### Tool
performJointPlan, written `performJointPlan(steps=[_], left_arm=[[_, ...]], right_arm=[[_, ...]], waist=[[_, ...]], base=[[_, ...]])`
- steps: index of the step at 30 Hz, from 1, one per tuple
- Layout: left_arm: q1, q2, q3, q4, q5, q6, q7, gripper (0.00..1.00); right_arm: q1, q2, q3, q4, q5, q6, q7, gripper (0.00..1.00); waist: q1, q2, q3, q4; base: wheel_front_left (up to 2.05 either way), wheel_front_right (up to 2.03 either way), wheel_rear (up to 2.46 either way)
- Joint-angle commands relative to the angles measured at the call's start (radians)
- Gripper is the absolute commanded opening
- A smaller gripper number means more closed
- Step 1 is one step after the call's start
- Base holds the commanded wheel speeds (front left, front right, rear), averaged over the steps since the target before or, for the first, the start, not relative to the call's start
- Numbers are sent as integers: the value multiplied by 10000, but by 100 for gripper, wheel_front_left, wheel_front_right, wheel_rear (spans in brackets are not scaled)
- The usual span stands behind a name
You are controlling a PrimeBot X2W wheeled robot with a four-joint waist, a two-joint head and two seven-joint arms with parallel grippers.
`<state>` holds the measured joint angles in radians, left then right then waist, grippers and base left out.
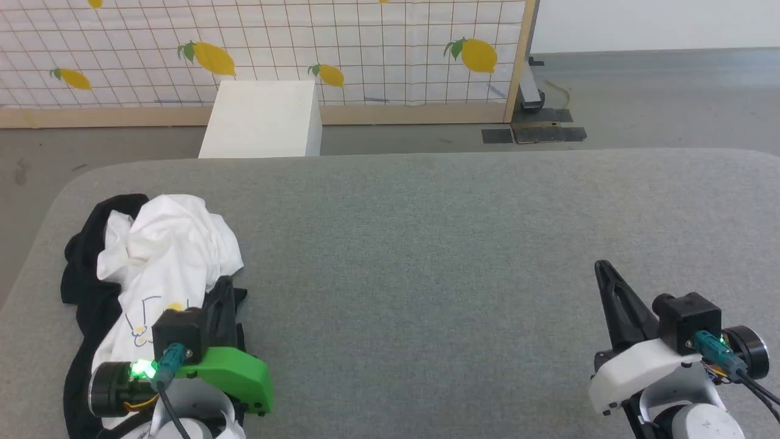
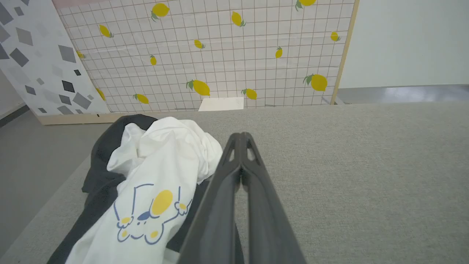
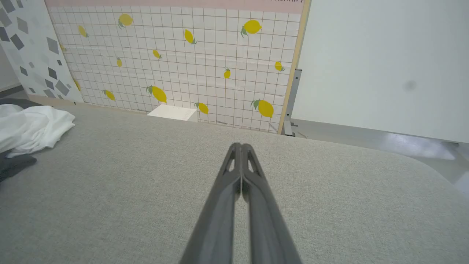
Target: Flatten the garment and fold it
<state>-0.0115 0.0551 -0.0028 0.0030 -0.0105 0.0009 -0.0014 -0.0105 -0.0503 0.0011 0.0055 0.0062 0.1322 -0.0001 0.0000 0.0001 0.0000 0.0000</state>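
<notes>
On the grey padded table (image 1: 439,231), head view: the garment (image 1: 170,244) lies crumpled at the left end, white body over black sleeves. The left gripper (image 1: 226,289) sits at its right edge. The right gripper (image 1: 603,267) is well apart, its 2 fingers together.

Left wrist view: the left gripper (image 2: 242,136) is pressed closed and empty, with the garment (image 2: 161,161) just left and its chest print (image 2: 154,212) showing.

Right wrist view: the right gripper (image 3: 240,146) is closed and empty, with the garment (image 3: 33,126) at far left.
</notes>
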Motion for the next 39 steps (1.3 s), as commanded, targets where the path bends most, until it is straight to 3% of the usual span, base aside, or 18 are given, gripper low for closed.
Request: performJointPlan(steps=[1, 30, 31, 39], left_arm=[[115, -49, 28, -30, 105, -9, 14, 0], [115, -49, 28, -30, 105, -9, 14, 0], [115, -49, 28, -30, 105, -9, 14, 100], [2, 0, -52, 100, -119, 2, -117, 100]], right_arm=[[105, 1, -11, -55, -62, -15, 1, 0], [105, 1, -11, -55, -62, -15, 1, 0], [105, 1, -11, -55, -62, -15, 1, 100], [59, 0, -92, 83, 186, -1, -121, 100]], waist=[[0, -1, 0, 0], [0, -1, 0, 0], [0, -1, 0, 0], [0, -1, 2, -3]], base=[[0, 0, 0], [0, 0, 0], [0, 0, 0], [0, 0, 0]])
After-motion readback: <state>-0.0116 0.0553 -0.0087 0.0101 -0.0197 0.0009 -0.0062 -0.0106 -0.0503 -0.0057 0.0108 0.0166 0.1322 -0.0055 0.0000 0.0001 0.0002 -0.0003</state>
